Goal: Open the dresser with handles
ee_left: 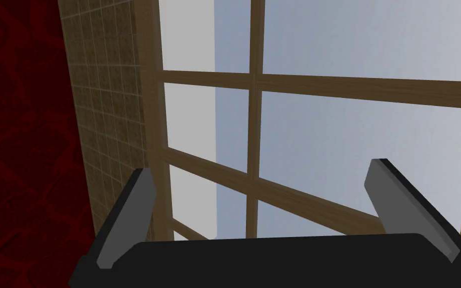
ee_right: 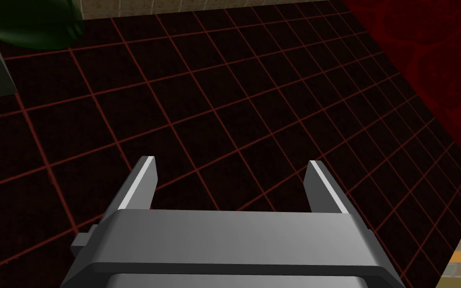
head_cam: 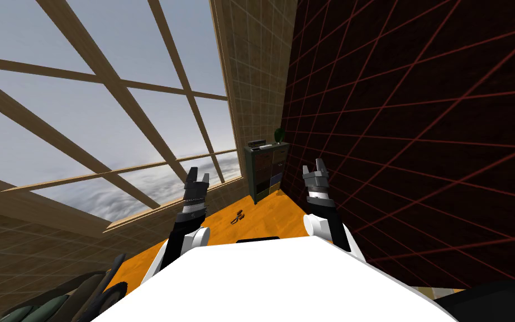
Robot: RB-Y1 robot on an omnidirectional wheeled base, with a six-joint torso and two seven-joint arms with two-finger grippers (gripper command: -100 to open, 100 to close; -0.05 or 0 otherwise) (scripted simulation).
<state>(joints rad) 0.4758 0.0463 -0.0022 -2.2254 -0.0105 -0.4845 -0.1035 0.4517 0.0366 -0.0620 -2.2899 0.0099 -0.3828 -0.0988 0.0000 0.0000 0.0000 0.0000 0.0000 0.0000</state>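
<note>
One dark dresser with drawers [head_cam: 266, 170], there at the far end of the orange floor [head_cam: 276, 208]. Among the things on its top: one dark green rounded plant [head_cam: 279, 134] at the right edge, one small grey box [head_cam: 256, 143] at the left edge. And one small brown object [head_cam: 237, 217] out on the floor.
</note>
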